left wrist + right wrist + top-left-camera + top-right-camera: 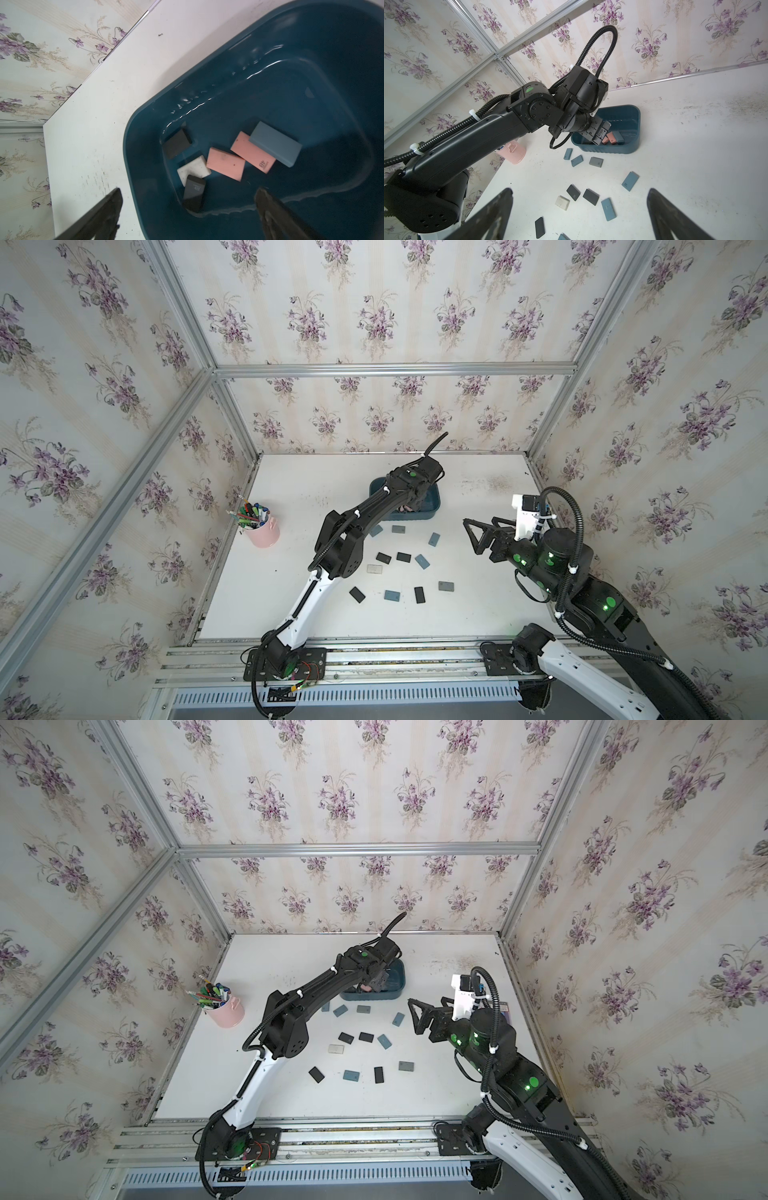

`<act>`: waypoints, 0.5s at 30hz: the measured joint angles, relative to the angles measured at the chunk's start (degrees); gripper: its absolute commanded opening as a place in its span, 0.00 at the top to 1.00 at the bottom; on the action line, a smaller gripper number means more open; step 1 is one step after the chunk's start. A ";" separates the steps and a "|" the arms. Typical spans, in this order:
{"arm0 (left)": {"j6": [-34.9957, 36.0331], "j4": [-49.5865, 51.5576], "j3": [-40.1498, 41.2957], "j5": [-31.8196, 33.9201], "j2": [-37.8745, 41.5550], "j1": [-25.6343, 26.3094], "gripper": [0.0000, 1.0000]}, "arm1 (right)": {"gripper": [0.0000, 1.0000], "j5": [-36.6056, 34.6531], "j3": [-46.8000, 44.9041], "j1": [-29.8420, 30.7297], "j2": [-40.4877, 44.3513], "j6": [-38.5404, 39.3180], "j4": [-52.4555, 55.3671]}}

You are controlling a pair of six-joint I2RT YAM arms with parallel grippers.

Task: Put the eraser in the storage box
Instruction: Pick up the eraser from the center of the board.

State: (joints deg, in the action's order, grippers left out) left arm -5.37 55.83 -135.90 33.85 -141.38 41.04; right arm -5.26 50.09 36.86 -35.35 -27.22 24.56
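Observation:
The storage box [432, 509] is a dark teal tub at the back middle of the table, also in the other top view [398, 986]. In the left wrist view the box [145, 116] holds several erasers: black [194, 192], white [194, 169], pink [225, 166] and blue [275, 143]. My left gripper [189, 193] hangs open over the box's near corner, holding nothing. Several more erasers lie loose on the table, such as a black one [383, 558] and a blue one [422, 561]. My right gripper [471, 536] is open and empty, raised right of them.
A pink pen cup [262, 531] full of markers stands at the table's left edge. The left arm [477, 137] stretches across the table above the loose erasers. Wallpapered walls with aluminium rails close in three sides.

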 measured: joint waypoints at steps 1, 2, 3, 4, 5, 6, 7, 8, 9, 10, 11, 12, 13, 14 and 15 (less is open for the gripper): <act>-0.26 0.07 0.04 -0.15 0.22 -0.02 0.00 | 0.00 0.00 0.00 -0.02 0.00 0.00 0.00; -0.83 0.20 0.24 -0.68 0.70 -0.02 0.00 | 0.00 -0.02 0.00 0.00 -0.07 0.00 0.00; -1.57 0.42 0.42 -1.40 1.49 -0.15 0.00 | 0.00 -0.02 0.02 0.00 -0.20 0.00 0.00; -2.21 0.42 0.59 -2.12 2.32 -0.24 0.00 | 0.00 -0.02 0.02 0.00 -0.42 -0.02 -0.11; -3.02 0.35 1.05 -2.91 3.61 -0.42 0.00 | 0.00 -0.04 -0.02 0.00 -0.83 -0.24 -0.13; -4.04 0.28 1.79 -3.65 5.14 -0.66 0.00 | 0.00 -0.07 -0.22 -0.02 -1.46 -0.63 -0.22; -4.87 0.11 2.75 -4.15 6.75 -0.81 0.00 | 0.00 -0.07 -0.50 -0.02 -2.16 -1.09 -0.24; -5.95 -0.44 4.22 -4.57 8.83 -1.01 0.00 | 0.00 -0.07 -0.83 -0.02 -3.06 -1.33 -0.17; -7.02 -1.14 6.19 -5.01 11.13 -1.16 0.00 | 0.00 -0.04 -1.22 -0.02 -4.20 -1.68 -0.04; -7.85 -1.92 8.31 -5.35 13.44 -1.20 0.00 | 0.00 -0.04 -1.60 -0.02 -5.22 -2.12 0.15; -9.03 -2.78 10.93 -5.75 16.31 -1.11 0.00 | 0.00 -0.02 -2.14 -0.02 -6.21 -2.67 0.15; -10.10 -3.63 13.11 -5.92 18.88 -1.01 0.00 | 0.00 0.00 -2.97 -0.02 -6.97 -3.10 0.17; -10.93 -4.28 14.91 -6.10 21.03 -0.98 0.00 | 0.00 0.00 -3.69 -0.02 -7.32 -3.65 0.48; -12.02 -4.83 16.55 -6.25 23.21 -0.92 0.00 | 0.00 0.02 -4.44 -0.02 -7.58 -4.35 1.07; -13.03 -5.07 17.62 -6.49 25.03 -0.90 0.00 | 0.00 -0.04 -5.01 -0.02 -7.87 -4.92 1.66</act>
State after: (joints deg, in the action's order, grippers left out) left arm -18.39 50.76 -118.28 27.35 -116.36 40.14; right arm -5.30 45.08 36.84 -43.22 -32.14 26.22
